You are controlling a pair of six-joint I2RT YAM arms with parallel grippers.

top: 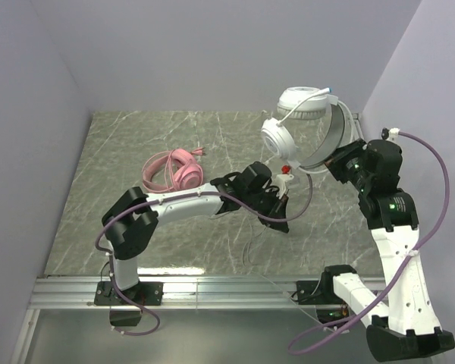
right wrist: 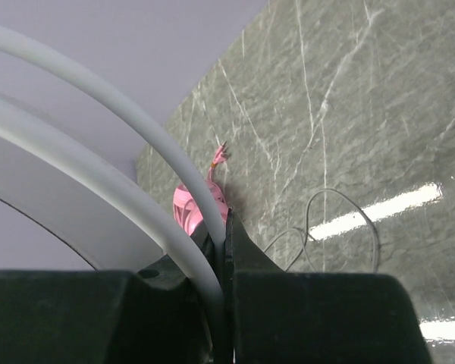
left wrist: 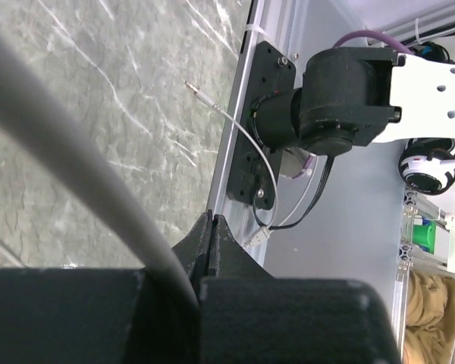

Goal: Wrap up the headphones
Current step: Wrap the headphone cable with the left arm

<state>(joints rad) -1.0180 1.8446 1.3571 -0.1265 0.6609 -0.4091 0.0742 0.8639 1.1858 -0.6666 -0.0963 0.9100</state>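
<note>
Above the far right of the marble table (top: 121,152), the white headphones (top: 277,136) hang off the surface. The right gripper (right wrist: 226,220) is clamped on their headband. Left gripper (left wrist: 212,224): jaws pressed together below the headset; a blurred grey strand runs to the jaw line, but whether it is pinched cannot be told. The thin cable (left wrist: 250,136) trails down toward the near edge. The pink headphones (top: 174,171) rest on the table left of centre.
</note>
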